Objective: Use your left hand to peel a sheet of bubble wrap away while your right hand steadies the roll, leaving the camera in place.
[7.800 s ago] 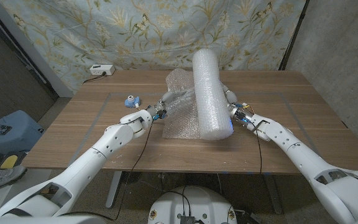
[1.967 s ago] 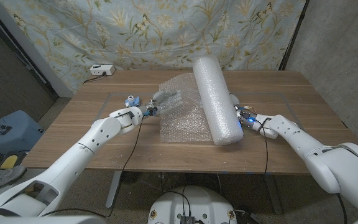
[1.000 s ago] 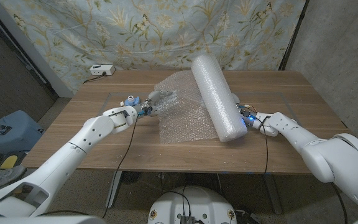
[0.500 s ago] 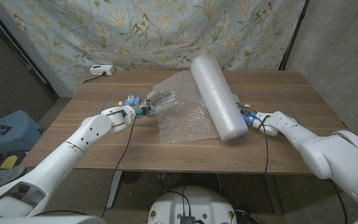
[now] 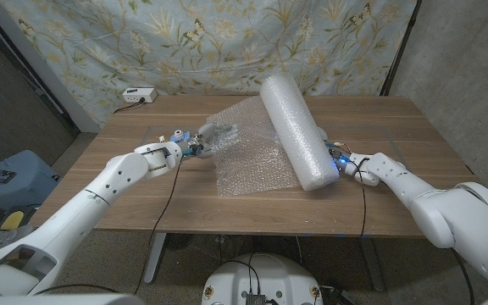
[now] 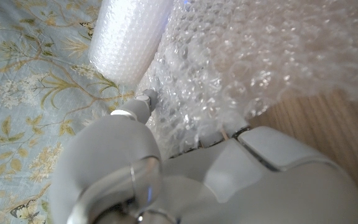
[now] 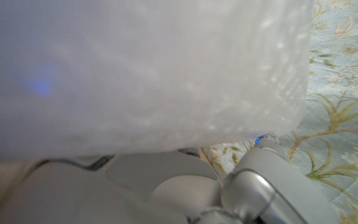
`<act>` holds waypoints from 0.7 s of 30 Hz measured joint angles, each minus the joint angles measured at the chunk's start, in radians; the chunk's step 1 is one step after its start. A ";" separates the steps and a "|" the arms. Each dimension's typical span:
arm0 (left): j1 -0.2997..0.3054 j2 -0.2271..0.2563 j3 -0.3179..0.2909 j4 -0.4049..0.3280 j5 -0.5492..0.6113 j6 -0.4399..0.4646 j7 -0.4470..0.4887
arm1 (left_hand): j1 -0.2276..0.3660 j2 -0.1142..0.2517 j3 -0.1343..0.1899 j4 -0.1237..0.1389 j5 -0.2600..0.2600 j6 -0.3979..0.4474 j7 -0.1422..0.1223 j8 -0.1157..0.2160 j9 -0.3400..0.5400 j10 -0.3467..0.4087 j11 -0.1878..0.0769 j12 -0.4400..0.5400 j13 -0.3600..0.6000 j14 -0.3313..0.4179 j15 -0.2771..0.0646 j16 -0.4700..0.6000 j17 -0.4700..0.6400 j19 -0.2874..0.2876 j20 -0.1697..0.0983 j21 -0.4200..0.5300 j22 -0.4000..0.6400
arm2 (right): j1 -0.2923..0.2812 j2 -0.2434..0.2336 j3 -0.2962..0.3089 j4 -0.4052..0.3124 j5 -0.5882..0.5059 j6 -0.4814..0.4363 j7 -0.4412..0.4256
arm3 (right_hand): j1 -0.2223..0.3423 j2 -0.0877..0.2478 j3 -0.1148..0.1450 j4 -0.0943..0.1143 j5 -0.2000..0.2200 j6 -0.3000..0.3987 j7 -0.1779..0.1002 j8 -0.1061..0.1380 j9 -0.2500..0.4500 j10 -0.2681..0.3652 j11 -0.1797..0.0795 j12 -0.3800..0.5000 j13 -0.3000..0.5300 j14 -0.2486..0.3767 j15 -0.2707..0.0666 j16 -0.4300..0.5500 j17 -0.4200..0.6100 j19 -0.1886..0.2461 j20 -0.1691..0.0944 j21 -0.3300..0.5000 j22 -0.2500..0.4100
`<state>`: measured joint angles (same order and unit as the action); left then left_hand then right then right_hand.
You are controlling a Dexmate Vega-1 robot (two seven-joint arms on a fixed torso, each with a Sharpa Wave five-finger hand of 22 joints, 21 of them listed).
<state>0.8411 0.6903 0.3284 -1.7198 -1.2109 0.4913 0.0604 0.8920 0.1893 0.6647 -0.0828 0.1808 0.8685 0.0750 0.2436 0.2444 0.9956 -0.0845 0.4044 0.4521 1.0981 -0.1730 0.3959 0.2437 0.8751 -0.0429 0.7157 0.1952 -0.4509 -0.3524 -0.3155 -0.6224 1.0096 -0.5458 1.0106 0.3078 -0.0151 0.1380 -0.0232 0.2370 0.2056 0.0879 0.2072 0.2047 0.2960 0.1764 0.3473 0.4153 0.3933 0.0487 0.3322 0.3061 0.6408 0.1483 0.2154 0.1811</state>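
the left hand (image 5: 203,142) pinches the loose edge of the bubble wrap sheet (image 5: 248,158), fingers buried in the crinkled plastic; the left wrist view shows the sheet (image 6: 260,68) bunched over the fingers. the right hand (image 5: 337,159) presses against the near end of the roll (image 5: 293,129); how its fingers lie behind the roll i cannot tell, and the right wrist view shows the roll (image 7: 142,68) close up. the roll lies slanted across the table (image 5: 125,195), the sheet spread from it towards the left hand. a small blue camera (image 5: 179,134) sits just beside the left hand. a white box (image 5: 139,96) rests at the far left corner. a floral curtain (image 5: 142,42) hangs behind
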 measured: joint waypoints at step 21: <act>0.003 0.068 -0.016 -0.059 -0.008 0.046 0.009 | 0.000 0.000 0.000 0.000 0.000 0.004 -0.004 -0.001 0.000 0.003 -0.003 -0.007 0.001 0.000 0.000 0.000 0.001 -0.009 -0.002 0.009 0.000 | -0.044 -0.002 0.022 -0.048 0.038 0.055 -0.001 | -0.005 0.005 0.000 0.000 0.004 0.000 0.000 0.000 -0.005 0.007 -0.007 0.000 0.000 0.004 -0.004 0.000 0.000 -0.004 -0.004 0.000 0.000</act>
<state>0.8442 0.7581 0.3124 -1.7787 -1.2192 0.5372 0.0699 0.8921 0.1893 0.6647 -0.0828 0.1808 0.8721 0.0714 0.2426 0.2441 0.9989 -0.0878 0.3978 0.4529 1.0981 -0.1730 0.3959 0.2448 0.8660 -0.0448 0.7251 0.1950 -0.4950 -0.3548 -0.2939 -0.6702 1.0477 -0.4903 1.0100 0.3024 -0.0096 0.1380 -0.0233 0.2408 0.2054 0.0877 0.2072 0.1999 0.3032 0.1691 0.3473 0.4151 0.3976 0.0444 0.3322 0.3062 0.6368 0.1444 0.2155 0.1814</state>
